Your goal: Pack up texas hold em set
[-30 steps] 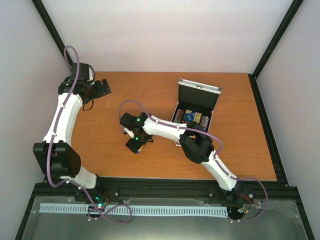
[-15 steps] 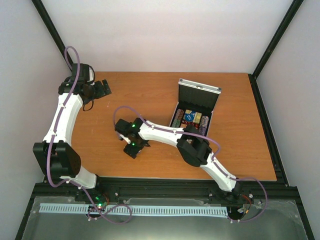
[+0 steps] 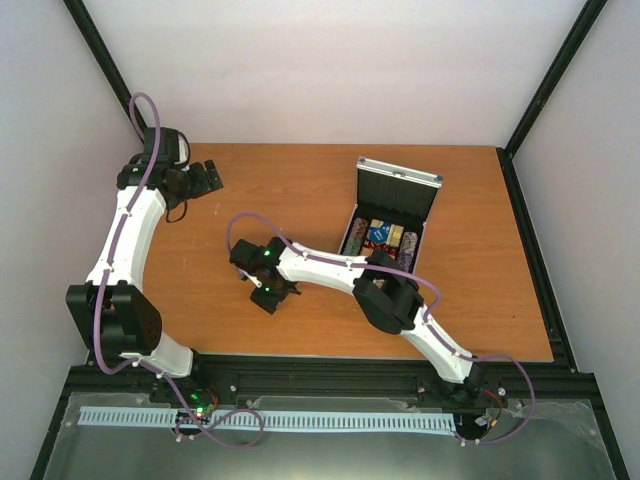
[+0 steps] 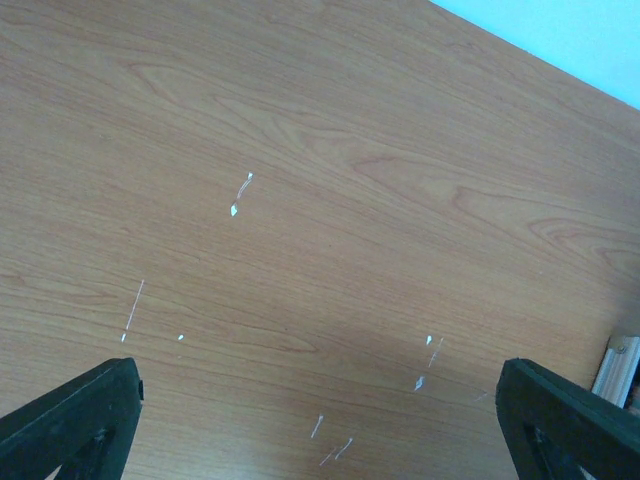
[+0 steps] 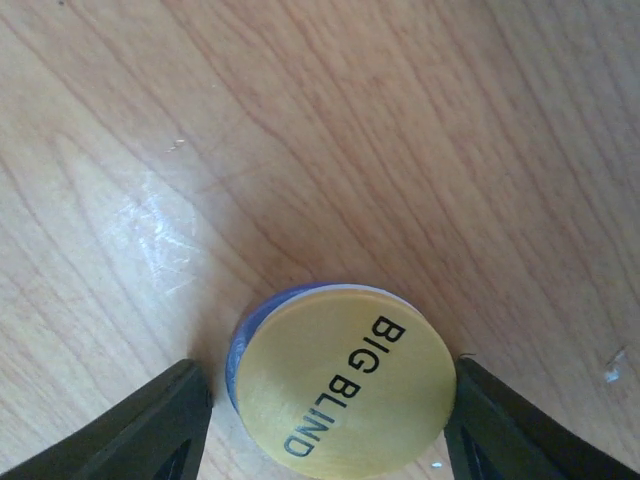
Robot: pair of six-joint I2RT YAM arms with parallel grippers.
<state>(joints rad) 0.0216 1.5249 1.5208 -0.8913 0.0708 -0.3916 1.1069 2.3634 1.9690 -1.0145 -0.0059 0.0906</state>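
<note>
The round disc (image 5: 340, 385), yellow on top with a blue layer under it and marked "BIG BLIND", lies flat on the wooden table. My right gripper (image 5: 325, 405) is open and straddles it; the right finger (image 5: 490, 420) is at its rim and the left finger (image 5: 160, 420) stands a little apart. In the top view the right gripper (image 3: 268, 292) hides the disc. The silver case (image 3: 385, 235) stands open at the back right with chip stacks and card boxes inside. My left gripper (image 3: 205, 178) is open and empty at the back left.
The case lid (image 3: 398, 185) stands up behind the tray. A corner of the case (image 4: 620, 368) shows at the right edge of the left wrist view. Black frame rails run along the table's left and right edges.
My right gripper has barely moved and is low around the disc. The left arm has not moved.
</note>
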